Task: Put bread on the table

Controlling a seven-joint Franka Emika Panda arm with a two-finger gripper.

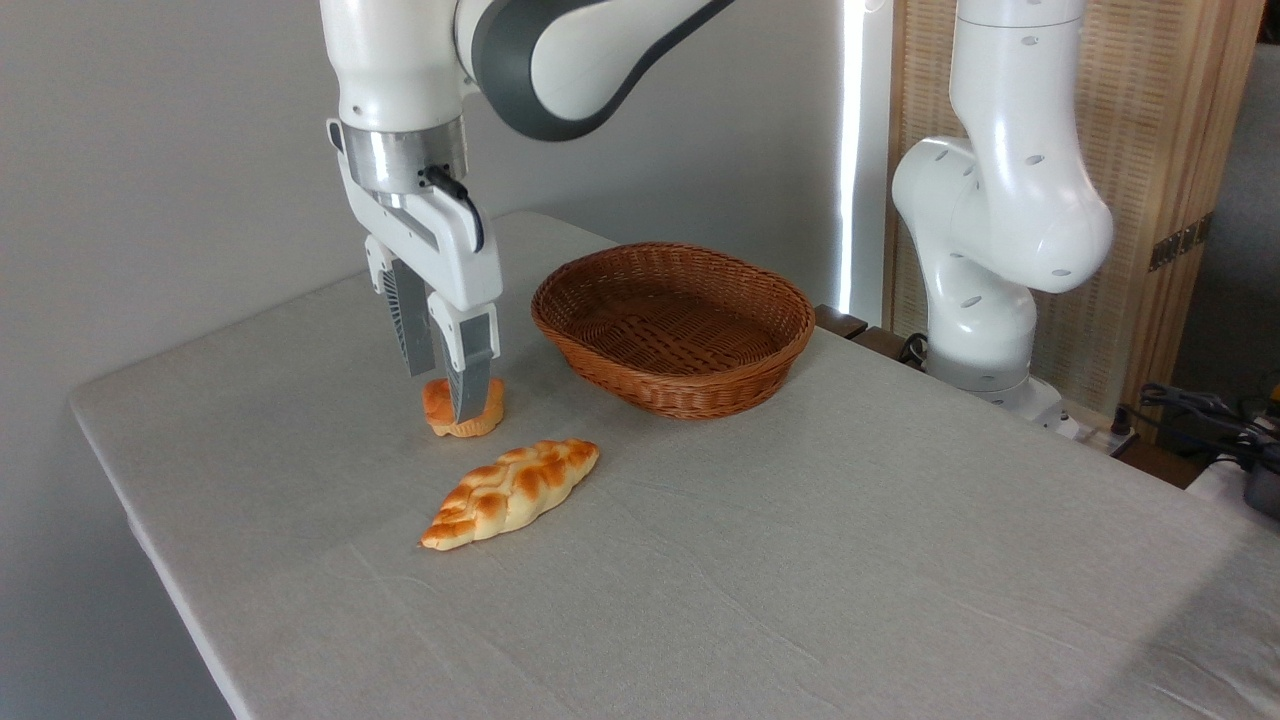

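Grey wall behind, wooden slatted screen far right, and a table (pixel 800 560) under pale wrinkled cloth fills the view. Bread (pixel 512 492), a braided loaf, lies flat on the cloth, near-left of the wicker basket (pixel 672 328), which looks empty. Long axis runs diagonally, from near-left tip to far-right tip. End effector (pixel 445 378) hangs just above the table, fingers pointing down and spread with a clear gap, holding nothing. It sits just far-left of the loaf, right over a small orange bun (pixel 463 408); 1 finger overlaps the bun in view, contact cannot be told. Loaf is apart from both fingers and bun. Judgement: bread already rests on the table, so the task looks done; any further move means shifting near-right and turning the fingers across the loaf's diagonal.
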